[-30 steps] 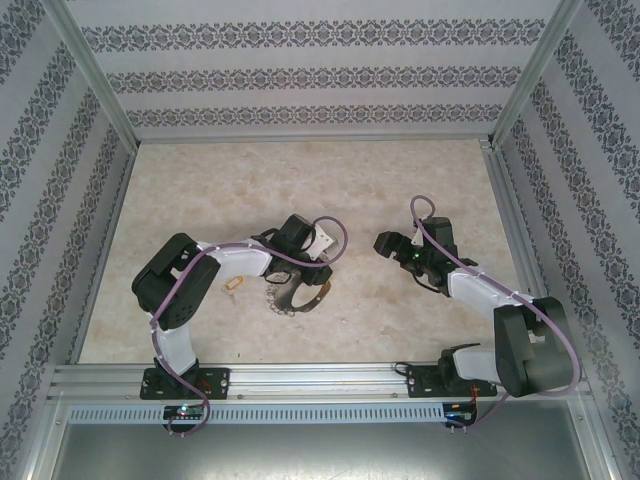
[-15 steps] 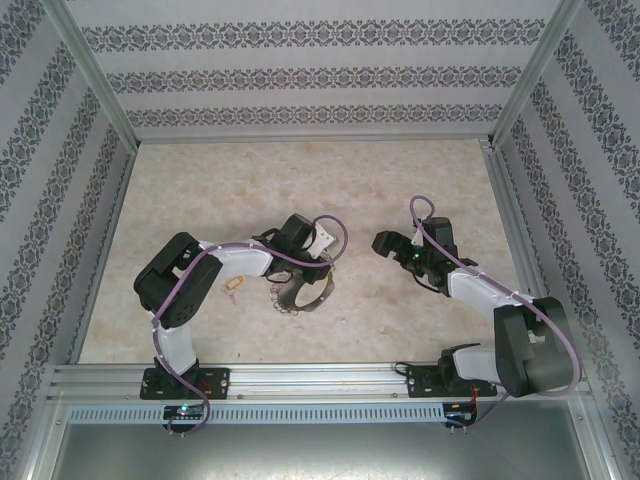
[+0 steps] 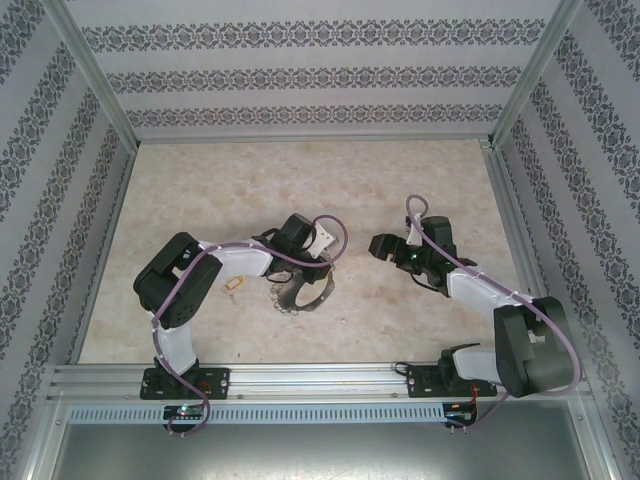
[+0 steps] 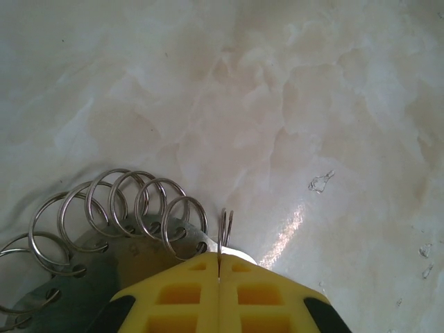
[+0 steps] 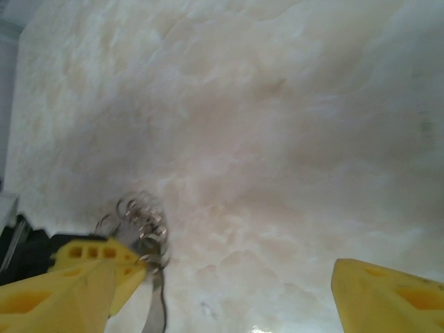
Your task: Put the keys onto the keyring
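My left gripper (image 4: 218, 269) pinches the keyring (image 4: 132, 243) at its rim, lower left of frame. My right gripper (image 5: 232, 295) hangs spread, empty. The key (image 3: 233, 284) lies loose left of centre, so I judge threading not yet begun.

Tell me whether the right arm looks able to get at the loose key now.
Probably not easily: the key lies beyond the keyring, which the left pincer clamps, close beside the left arm. The open right pincer would have to cross over both.
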You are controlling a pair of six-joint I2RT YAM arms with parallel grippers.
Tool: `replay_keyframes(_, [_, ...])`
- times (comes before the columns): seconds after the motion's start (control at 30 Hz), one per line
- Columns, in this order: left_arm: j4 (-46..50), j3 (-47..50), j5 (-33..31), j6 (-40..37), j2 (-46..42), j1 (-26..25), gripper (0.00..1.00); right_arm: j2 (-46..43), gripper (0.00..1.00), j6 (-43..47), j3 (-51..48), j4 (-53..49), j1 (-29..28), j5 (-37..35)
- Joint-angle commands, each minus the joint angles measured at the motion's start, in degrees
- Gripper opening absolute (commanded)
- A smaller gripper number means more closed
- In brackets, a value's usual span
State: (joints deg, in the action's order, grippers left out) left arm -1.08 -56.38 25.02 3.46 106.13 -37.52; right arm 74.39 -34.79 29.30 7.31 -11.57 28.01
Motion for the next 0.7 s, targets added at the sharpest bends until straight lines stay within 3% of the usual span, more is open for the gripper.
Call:
replay_keyframes(0.0, [-2.7,-0.8,-1.2,-0.1,-1.3,-0.8,0.00,-1.6,0.78,3.9,1.6,1.5,-4.0,5.3])
replay_keyframes(0.27, [-4.1,-3.8,-5.0,0.1,1.1,-0.6,0.00,-5.8,0.77,3.4,1.0,0.0,-13.8,-0.5])
replay_keyframes(0.67, [-4.6,-10.3,-9.6,2.2,4.8,3.9,0.00,1.1,0.76,1.6,6.0,0.4,-26.7,-8.5])
